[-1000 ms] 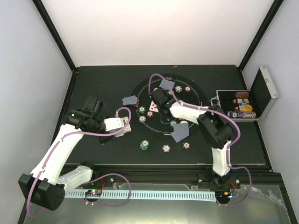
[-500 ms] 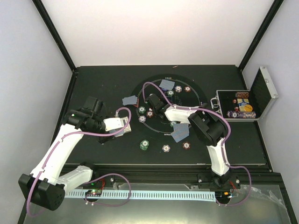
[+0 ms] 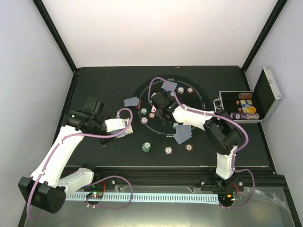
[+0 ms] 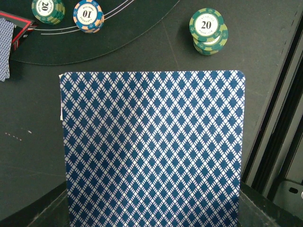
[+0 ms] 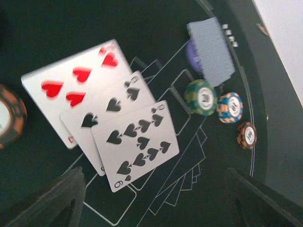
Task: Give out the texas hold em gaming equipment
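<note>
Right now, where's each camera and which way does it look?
Top camera: above and behind, looking down at the table; left arm, right arm show.
Left wrist camera: on the left arm, facing its held cards and a green chip stack; left fingers barely show.
Right wrist camera: looking down at three face-up cards; right fingers show.
Shared: top camera also sees that green chip stack.

The deck (image 4: 151, 146) shows a blue-and-white diamond lattice. Past it, a green chip stack (image 4: 208, 30) with pale yellow edge stripes and an orange chip (image 4: 88, 14) striped blue, both white-centred. Face up on the black mat (image 5: 199, 161), which is lined thinly in white, lie a red hearts card (image 5: 71, 85) and black spades cards (image 5: 137, 142).
</note>
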